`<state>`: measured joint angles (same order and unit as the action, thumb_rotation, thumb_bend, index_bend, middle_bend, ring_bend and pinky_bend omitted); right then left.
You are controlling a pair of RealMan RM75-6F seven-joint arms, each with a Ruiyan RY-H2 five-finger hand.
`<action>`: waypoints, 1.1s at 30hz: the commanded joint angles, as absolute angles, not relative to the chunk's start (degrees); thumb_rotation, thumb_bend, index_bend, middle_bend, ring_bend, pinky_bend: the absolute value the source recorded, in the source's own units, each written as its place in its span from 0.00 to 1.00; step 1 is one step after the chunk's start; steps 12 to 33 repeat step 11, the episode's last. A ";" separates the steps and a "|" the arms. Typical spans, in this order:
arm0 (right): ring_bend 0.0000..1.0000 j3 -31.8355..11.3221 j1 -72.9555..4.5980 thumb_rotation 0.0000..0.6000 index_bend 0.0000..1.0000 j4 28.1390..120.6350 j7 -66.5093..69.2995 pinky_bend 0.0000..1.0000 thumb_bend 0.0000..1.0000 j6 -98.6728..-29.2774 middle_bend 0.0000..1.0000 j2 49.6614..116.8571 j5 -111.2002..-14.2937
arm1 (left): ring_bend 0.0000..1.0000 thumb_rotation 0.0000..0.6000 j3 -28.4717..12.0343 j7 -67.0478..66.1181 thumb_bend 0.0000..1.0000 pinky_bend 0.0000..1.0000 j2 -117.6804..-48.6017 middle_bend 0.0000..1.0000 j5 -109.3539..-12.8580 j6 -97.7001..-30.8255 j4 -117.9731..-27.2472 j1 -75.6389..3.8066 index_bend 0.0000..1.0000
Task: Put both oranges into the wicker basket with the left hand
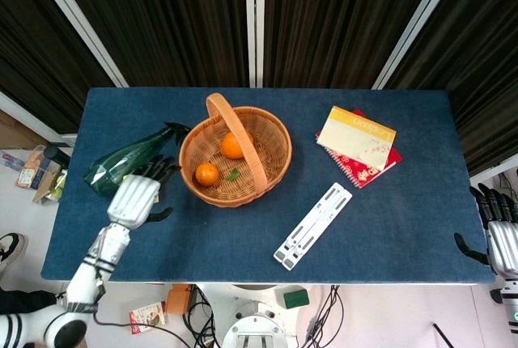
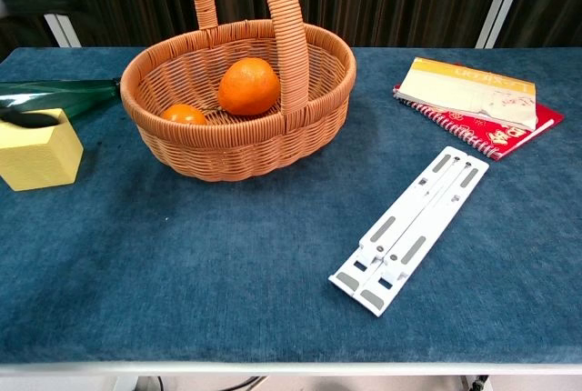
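Note:
The wicker basket (image 1: 271, 162) stands at the table's middle left, its tall handle arching over it. Both oranges lie inside: the larger orange (image 1: 232, 145) (image 2: 248, 86) towards the back, the smaller orange (image 1: 206, 173) (image 2: 185, 115) at the front left. My left hand (image 1: 136, 198) hovers outside the basket to its left, empty, with fingers spread. In the chest view only blurred dark fingertips (image 2: 32, 119) show at the left edge. My right hand (image 1: 502, 235) hangs off the table's right edge, fingers extended and holding nothing.
A green spray bottle (image 1: 121, 163) lies left of the basket, with a yellow cube (image 2: 36, 150) in front of it, under my left hand. Stacked notebooks (image 1: 358, 144) lie at the back right. A white folding stand (image 1: 312, 225) lies at the front centre.

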<state>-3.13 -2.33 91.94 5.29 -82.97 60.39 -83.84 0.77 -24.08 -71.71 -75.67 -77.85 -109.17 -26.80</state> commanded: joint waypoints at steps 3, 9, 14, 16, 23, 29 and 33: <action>0.00 -3.16 -2.11 1.00 0.00 91.91 4.77 0.00 0.31 -83.80 0.00 60.94 -84.24 | 0.08 1.00 10.45 -21.99 0.16 0.25 -69.09 0.13 -87.35 -91.66 -100.71 -12.97 0.19; 0.00 -2.87 -2.42 1.00 0.00 91.72 3.60 0.00 0.31 -83.29 0.00 61.57 -84.61 | 0.05 1.00 10.14 -18.05 0.16 0.23 -71.57 0.10 -90.94 -98.91 -93.80 -6.94 0.16; 0.00 -2.79 -2.43 1.00 0.00 91.69 3.46 0.00 0.31 -83.29 0.00 61.62 -84.74 | 0.04 1.00 9.76 -17.27 0.16 0.22 -71.62 0.09 -91.68 -99.28 -92.92 -6.48 0.16; 0.00 -2.79 -2.43 1.00 0.00 91.69 3.46 0.00 0.31 -83.29 0.00 61.62 -84.74 | 0.04 1.00 9.76 -17.27 0.16 0.22 -71.62 0.09 -91.68 -99.28 -92.92 -6.48 0.16; 0.00 -2.79 -2.43 1.00 0.00 91.69 3.46 0.00 0.31 -83.29 0.00 61.62 -84.74 | 0.04 1.00 9.76 -17.27 0.16 0.22 -71.62 0.09 -91.68 -99.28 -92.92 -6.48 0.16; 0.00 -2.79 -2.43 1.00 0.00 91.69 3.46 0.00 0.31 -83.29 0.00 61.62 -84.74 | 0.04 1.00 9.76 -17.27 0.16 0.22 -71.62 0.09 -91.68 -99.28 -92.92 -6.48 0.16; 0.00 -2.79 -2.43 1.00 0.00 91.69 3.46 0.00 0.31 -83.29 0.00 61.62 -84.74 | 0.04 1.00 9.76 -17.27 0.16 0.22 -71.62 0.09 -91.68 -99.28 -92.92 -6.48 0.16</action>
